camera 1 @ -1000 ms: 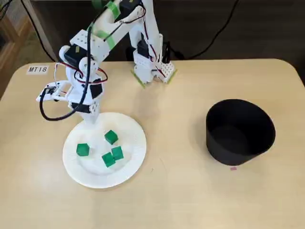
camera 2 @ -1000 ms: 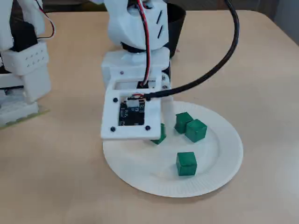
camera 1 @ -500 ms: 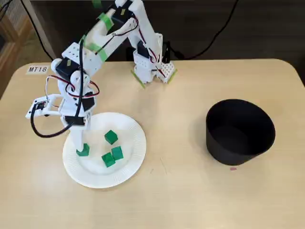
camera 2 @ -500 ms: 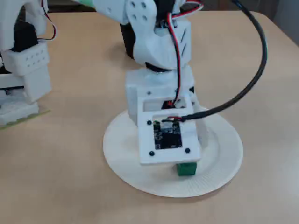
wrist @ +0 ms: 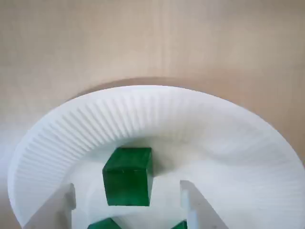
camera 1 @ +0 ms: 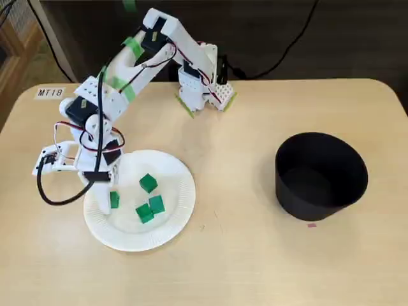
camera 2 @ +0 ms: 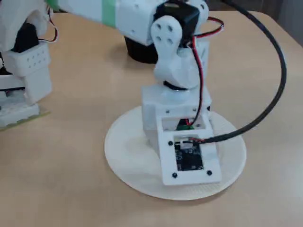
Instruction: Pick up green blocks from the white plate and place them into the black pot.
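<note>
Several green blocks lie on the white plate. My gripper is down over the plate's left part in a fixed view, open around the leftmost green block. In the wrist view that block sits between my two white fingertips, with gaps on both sides. The other blocks lie clustered to its right. The black pot stands far to the right, apart from the plate. In another fixed view my wrist hides most of the plate and the blocks.
The arm's base stands at the table's back edge, with a black cable looping by the wrist. A small label is stuck at the back left. The pot shows behind the arm in another fixed view.
My gripper has swung from the plate's back edge to its left part and dropped over the leftmost block. That block now shows between the fingers, slightly turned.
</note>
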